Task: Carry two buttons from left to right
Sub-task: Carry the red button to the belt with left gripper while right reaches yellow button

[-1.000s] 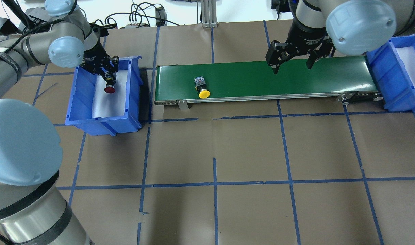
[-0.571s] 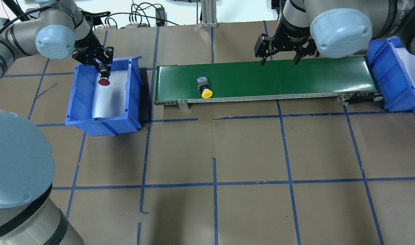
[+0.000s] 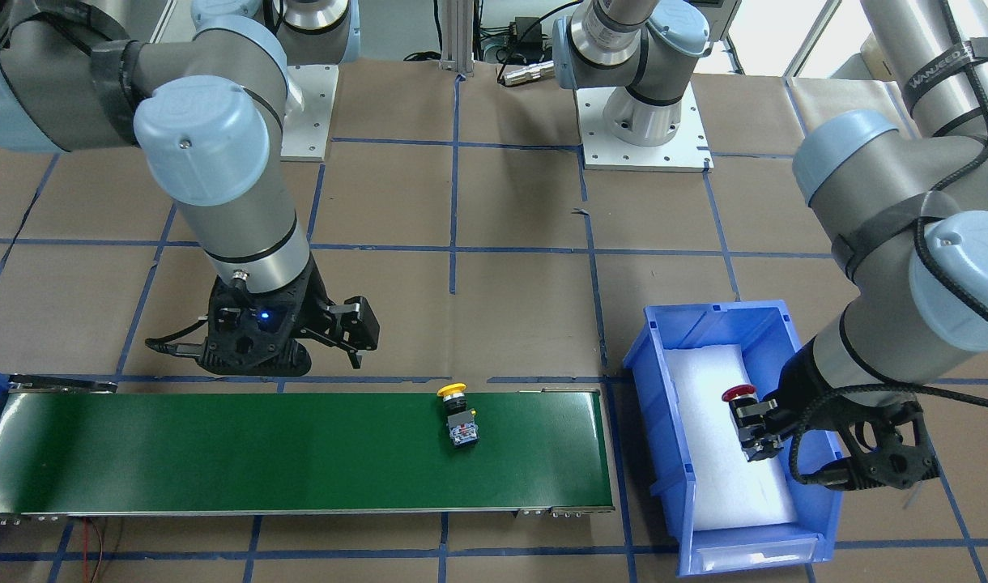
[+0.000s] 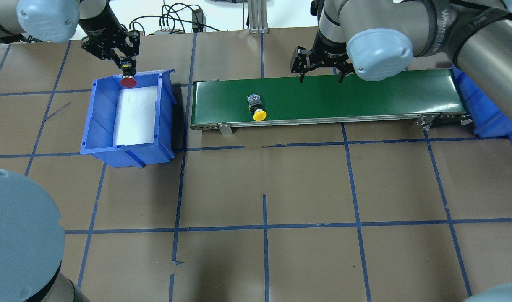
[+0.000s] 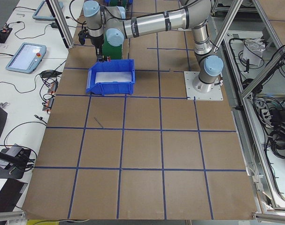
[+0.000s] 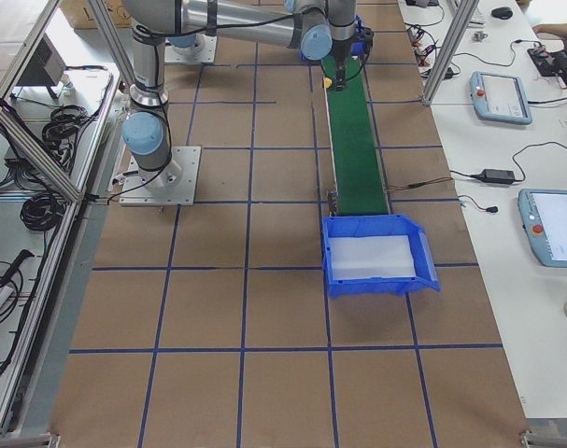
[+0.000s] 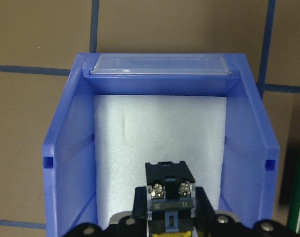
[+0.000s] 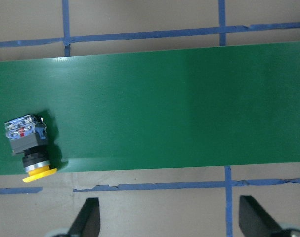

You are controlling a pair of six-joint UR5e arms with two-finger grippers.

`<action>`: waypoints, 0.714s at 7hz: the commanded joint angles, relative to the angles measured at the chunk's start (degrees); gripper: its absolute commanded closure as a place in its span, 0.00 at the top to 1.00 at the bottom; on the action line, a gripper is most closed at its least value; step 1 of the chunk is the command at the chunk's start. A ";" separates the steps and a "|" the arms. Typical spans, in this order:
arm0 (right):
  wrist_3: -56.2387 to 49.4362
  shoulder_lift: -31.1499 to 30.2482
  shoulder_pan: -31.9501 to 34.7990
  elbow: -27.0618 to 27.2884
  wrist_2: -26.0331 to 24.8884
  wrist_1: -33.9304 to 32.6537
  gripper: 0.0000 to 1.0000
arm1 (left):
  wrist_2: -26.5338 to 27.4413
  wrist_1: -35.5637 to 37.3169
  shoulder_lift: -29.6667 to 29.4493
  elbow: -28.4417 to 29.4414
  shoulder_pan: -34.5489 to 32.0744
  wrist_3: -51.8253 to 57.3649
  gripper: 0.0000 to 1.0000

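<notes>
Buttons: red button (image 4: 128, 82) up in the air, yellow button (image 4: 258, 110) lying on the belt (image 4: 365, 96).
Red button: gripped by left jaws around its block body, cap facing the counter's (image 4: 306, 184) robot-side edge. It hangs above the middle of the left bin (image 4: 98, 121), clear of the white foam (image 4: 136, 113) inside.
Left jaws: clenched on the red button, with fingers (image 7: 140, 202) pressing both sides of its body.
Yellow button: on its side toward the belt's left end, cap at the belt's robot-side edge, well apart from right jaws.
Right jaws: released and holding nothing, fingers (image 8: 88, 217) spread wide, above the belt and to the right of the yellow button.
Belt: green, running along the counter's far edge between the left bin and the right bin (image 6: 376, 283).
Left bin: blue, toward the counter's far-left corner.
Right bin: blue, toward the far-right corner.
</notes>
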 commanded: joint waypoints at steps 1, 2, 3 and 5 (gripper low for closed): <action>3.20 3.47 2.51 -3.35 -2.69 -0.39 1.00 | 0.01 -1.19 -0.45 1.77 -3.92 -7.01 0.30; 6.01 5.14 4.00 -4.14 -2.96 -0.56 1.00 | -0.17 -1.01 -1.14 1.77 -4.98 -9.56 0.30; 7.69 7.33 5.40 -5.37 -2.88 -1.09 1.00 | -0.17 -0.40 -2.54 1.86 -5.95 -10.72 0.29; 9.29 13.12 6.82 -10.80 -2.79 -1.44 1.00 | -0.26 0.30 -3.69 1.77 -7.97 -14.32 0.29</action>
